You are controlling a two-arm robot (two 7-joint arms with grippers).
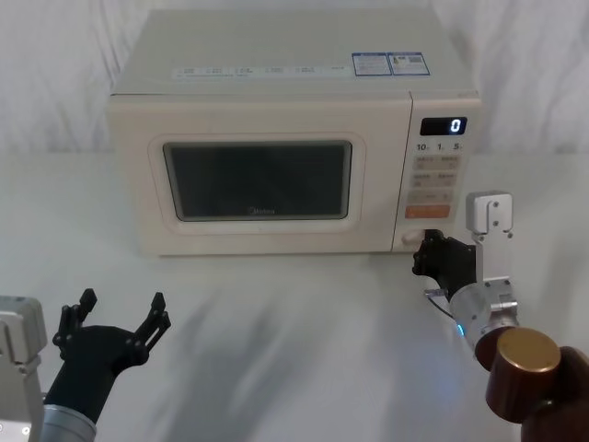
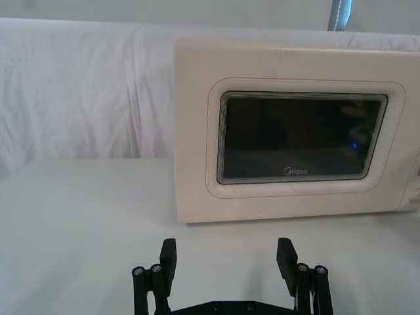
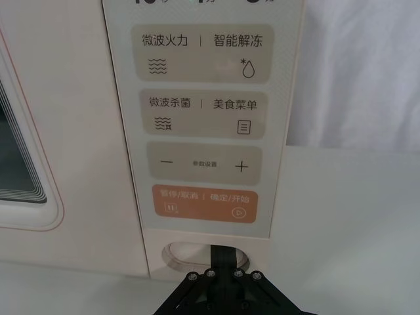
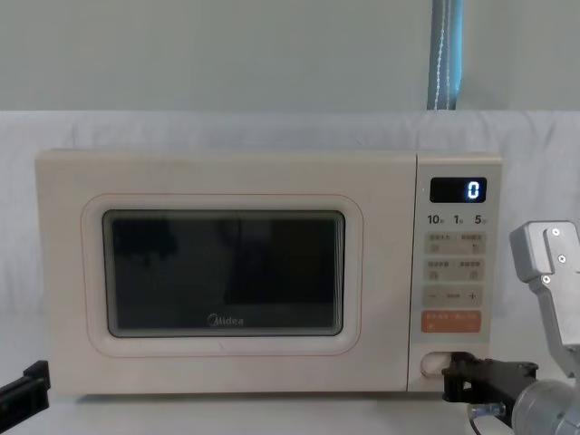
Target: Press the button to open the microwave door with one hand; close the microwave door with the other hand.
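Note:
The cream microwave (image 1: 276, 55) stands at the back of the table, its display (image 1: 444, 126) reading "0". The microwave door (image 1: 138, 175) with its dark window sits flush and closed. My right gripper (image 1: 425, 250) is shut, and its joined fingertips (image 3: 223, 252) rest on the pill-shaped button (image 3: 184, 252) at the foot of the control panel, below the orange key (image 3: 205, 205). The chest view shows the same contact between the right gripper (image 4: 450, 367) and the button (image 4: 431, 360). My left gripper (image 1: 122, 304) hovers open near the table's front left, facing the door (image 2: 197, 131) from well back.
A white cloth covers the table (image 1: 294, 350) and the backdrop behind the oven. A grey-blue pole (image 4: 446, 54) rises behind the microwave. Open table lies between my left gripper (image 2: 227, 252) and the door.

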